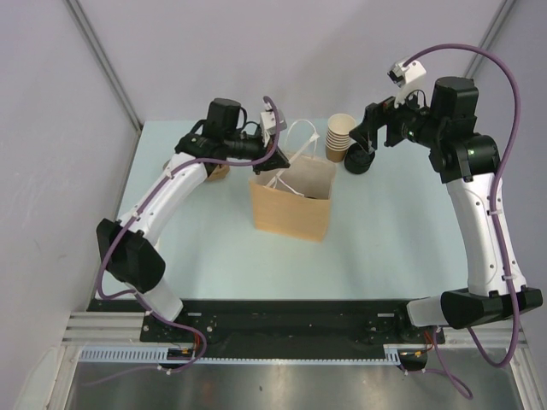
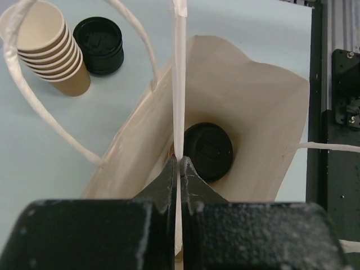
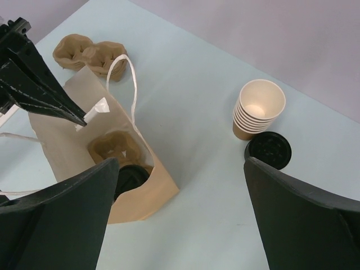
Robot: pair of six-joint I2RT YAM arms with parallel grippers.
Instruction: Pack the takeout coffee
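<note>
Takeout coffee [image 2: 208, 151] upright inside paper bag [image 2: 247, 101], centre of frame, black lid up, lid embossing illegible; left pincer [image 2: 178, 160] clamped on bag's white handle [image 2: 179, 84]; right pincer [image 3: 180, 169] wide, holding nothing, above tabletop [image 3: 197, 67].

The paper bag [image 1: 291, 209] gapes upward, but the left gripper [image 2: 178, 162], clamped on its white handle [image 2: 179, 84], hangs over the opening. Inside, a pulp carrier [image 3: 115, 147] and the takeout coffee [image 2: 208, 149] cover the floor. The cup stack [image 1: 340, 137] and black lids [image 1: 359, 161] crowd the far right; the near table [image 1: 385, 256] lies bare.

Matt paper bag [image 2: 253, 112]; lid [image 2: 208, 151] seemingly smooth plastic.
</note>
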